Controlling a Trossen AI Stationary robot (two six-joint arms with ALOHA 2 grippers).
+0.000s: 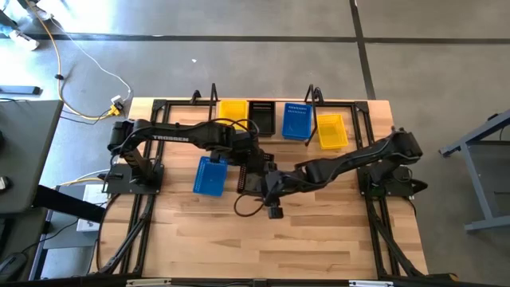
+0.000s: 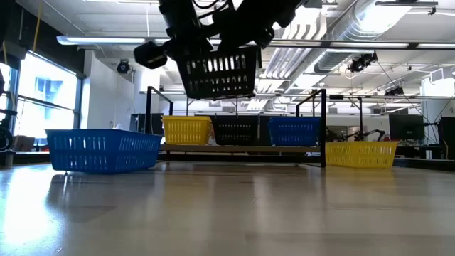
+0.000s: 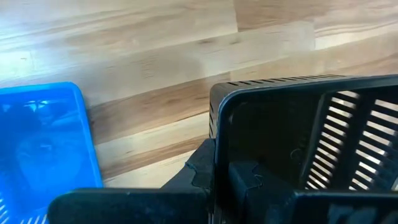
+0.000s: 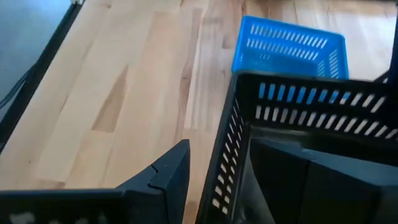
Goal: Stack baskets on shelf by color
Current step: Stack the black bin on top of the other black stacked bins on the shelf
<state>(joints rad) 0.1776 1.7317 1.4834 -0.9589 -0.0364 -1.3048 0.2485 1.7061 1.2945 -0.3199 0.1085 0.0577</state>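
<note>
From above, both dark arms meet at mid-desk; a blue perforated plastic basket lies beside them, and yellow, black and blue baskets stand on the narrow wooden shelf.

At desk level, a black slotted plastic basket hangs in the air.

The left hand is clenched on that basket's wall.

The right hand straddles the opposite wall, still partly open, the blue basket lying beyond.
</note>
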